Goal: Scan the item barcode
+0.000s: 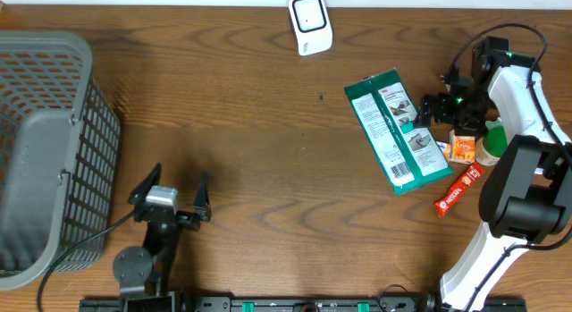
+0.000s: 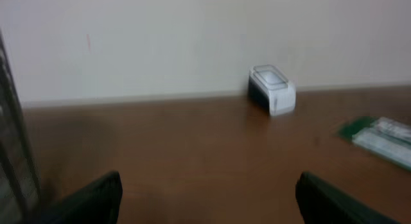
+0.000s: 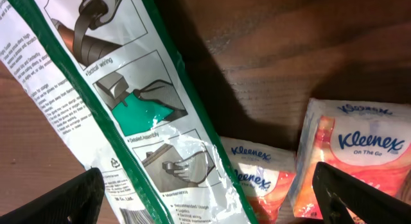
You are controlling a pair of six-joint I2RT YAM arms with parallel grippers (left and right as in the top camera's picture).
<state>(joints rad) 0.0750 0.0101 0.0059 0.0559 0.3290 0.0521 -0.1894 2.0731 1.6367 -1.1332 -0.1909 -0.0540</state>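
Note:
A white barcode scanner (image 1: 309, 24) stands at the table's far edge, also in the left wrist view (image 2: 272, 89). A flat green-and-white package (image 1: 396, 131) lies printed side up right of centre. My right gripper (image 1: 440, 107) hovers open over its right edge; in the right wrist view the gripper (image 3: 209, 205) spans the package (image 3: 115, 89) and an orange Kleenex pack (image 3: 257, 169), holding nothing. My left gripper (image 1: 172, 189) moves open near the front left, nothing between its fingers (image 2: 96, 198).
A grey mesh basket (image 1: 45, 151) fills the left side. Right of the package lie a second Kleenex pack (image 3: 359, 147), a red snack bar (image 1: 458, 189) and a small green-and-white item (image 1: 492, 142). The right arm's white links rise at the right edge.

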